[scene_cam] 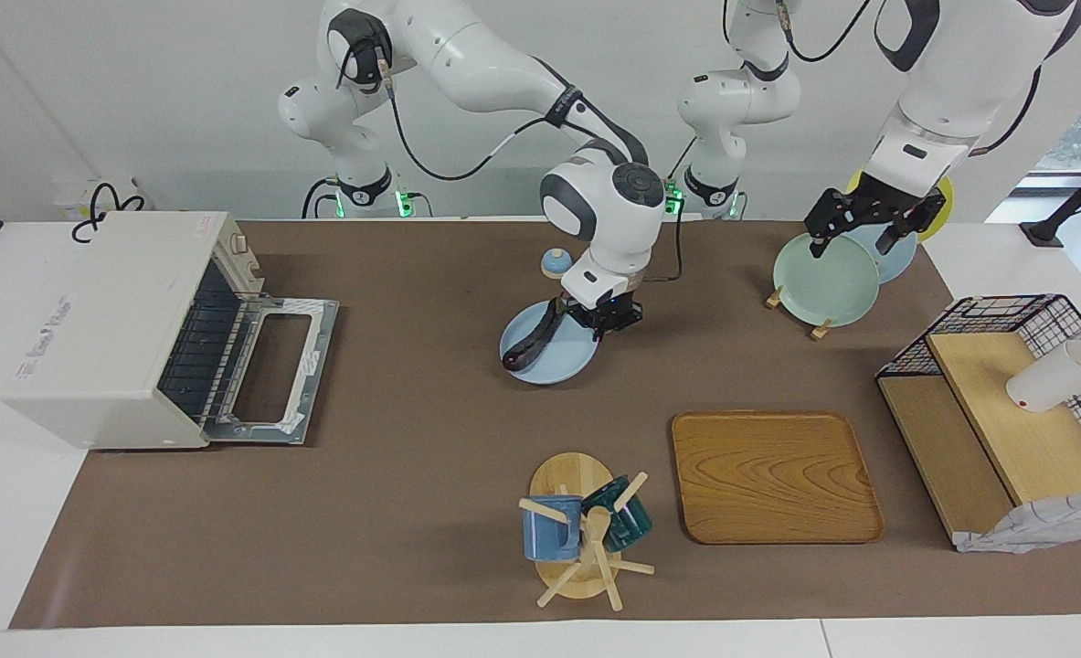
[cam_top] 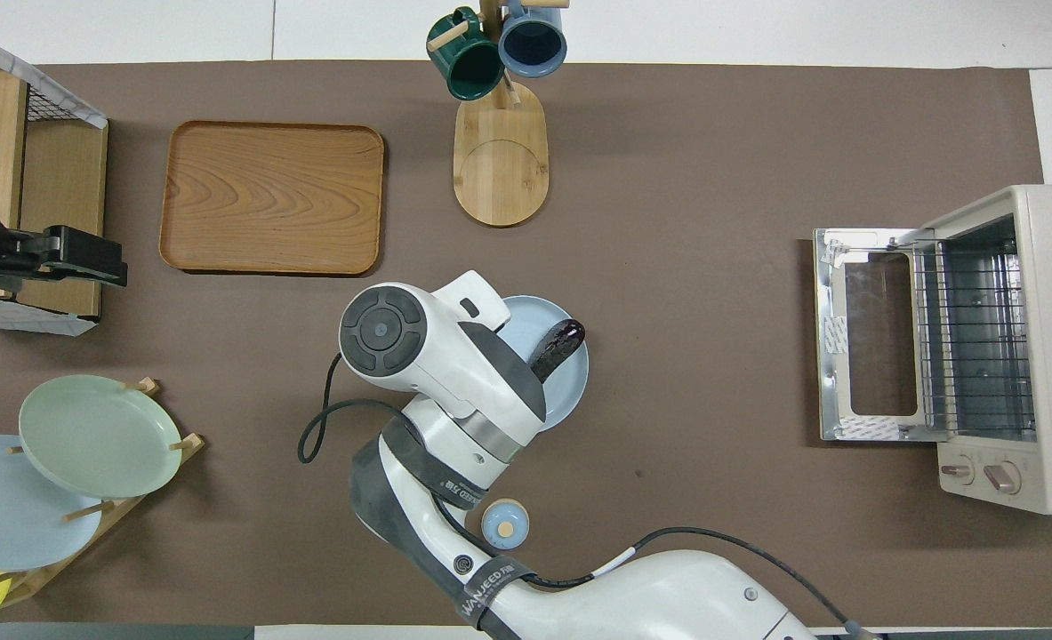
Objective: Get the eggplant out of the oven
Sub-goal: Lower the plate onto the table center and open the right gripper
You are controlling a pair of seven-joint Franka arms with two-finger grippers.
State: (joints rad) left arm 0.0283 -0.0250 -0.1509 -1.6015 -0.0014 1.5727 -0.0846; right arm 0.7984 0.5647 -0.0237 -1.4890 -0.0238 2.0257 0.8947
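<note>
The eggplant [scene_cam: 531, 342] [cam_top: 558, 344] lies dark and glossy on a light blue plate [scene_cam: 554, 364] [cam_top: 573, 391] at the middle of the brown mat. My right gripper [scene_cam: 606, 321] is shut on that plate's rim, at the side toward the left arm; whether the plate rests on the mat I cannot tell. In the overhead view the arm's wrist hides the gripper. The cream oven [scene_cam: 111, 329] [cam_top: 1010, 347] stands at the right arm's end of the table with its door [scene_cam: 275, 366] dropped open and its rack bare. My left gripper [scene_cam: 855, 233] [cam_top: 90, 258] waits open over the table.
A plate rack [scene_cam: 823, 279] with green, blue and yellow plates stands near the left arm's base. A wooden tray [scene_cam: 775, 475], a mug tree [scene_cam: 581, 530] with two mugs, a wire-and-wood shelf [scene_cam: 1006, 402] and a small blue lid [scene_cam: 556, 263] are also on the table.
</note>
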